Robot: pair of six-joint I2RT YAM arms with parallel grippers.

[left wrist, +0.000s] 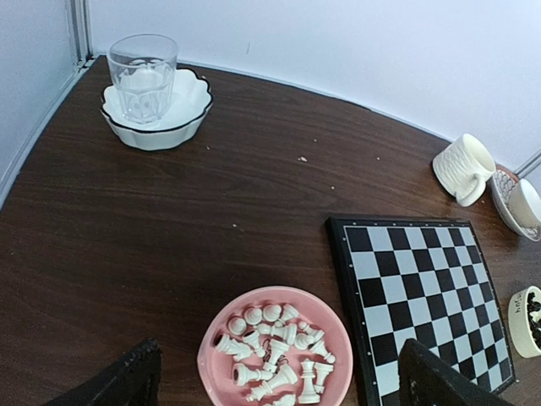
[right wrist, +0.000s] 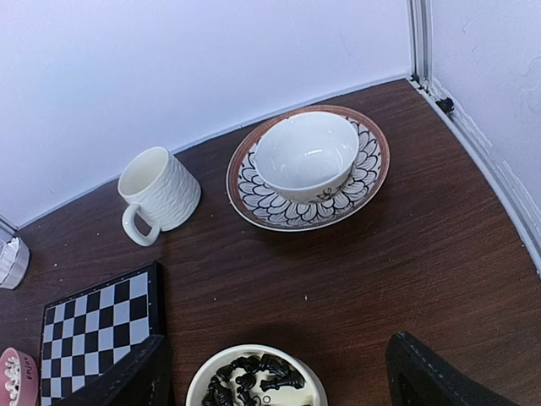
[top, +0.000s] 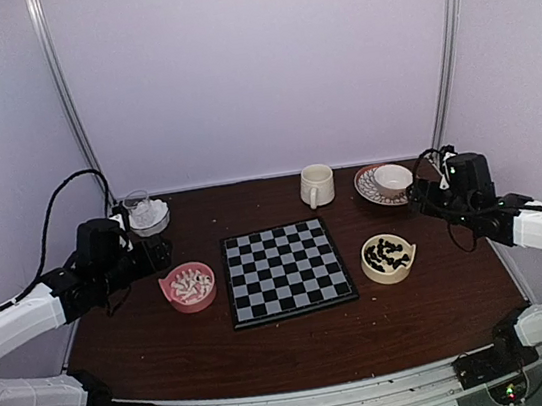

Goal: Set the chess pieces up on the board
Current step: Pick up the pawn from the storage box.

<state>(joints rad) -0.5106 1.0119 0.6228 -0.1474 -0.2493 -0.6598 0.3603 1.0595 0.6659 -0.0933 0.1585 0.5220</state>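
The board (top: 286,268) lies bare at the table's middle, black and pale checks; its far-left corner shows in the left wrist view as the board (left wrist: 423,292). White chess pieces (left wrist: 279,351) lie heaped in a pink bowl (top: 189,286). Black chess pieces (right wrist: 258,385) fill a cream bowl (top: 389,257). My left gripper (left wrist: 275,385) hangs open above the pink bowl (left wrist: 221,321), holding nothing. My right gripper (right wrist: 279,381) stands open over the cream bowl (right wrist: 203,381), empty too. In the top view the left gripper (top: 152,255) and right gripper (top: 422,199) sit beside their bowls.
A glass (left wrist: 142,76) stands in a white scalloped bowl (left wrist: 182,114) at the back left. A ribbed white mug (right wrist: 159,193) stands behind the board. A white bowl (right wrist: 306,156) rests on a patterned plate (right wrist: 368,173) at the back right. Walls close off the sides.
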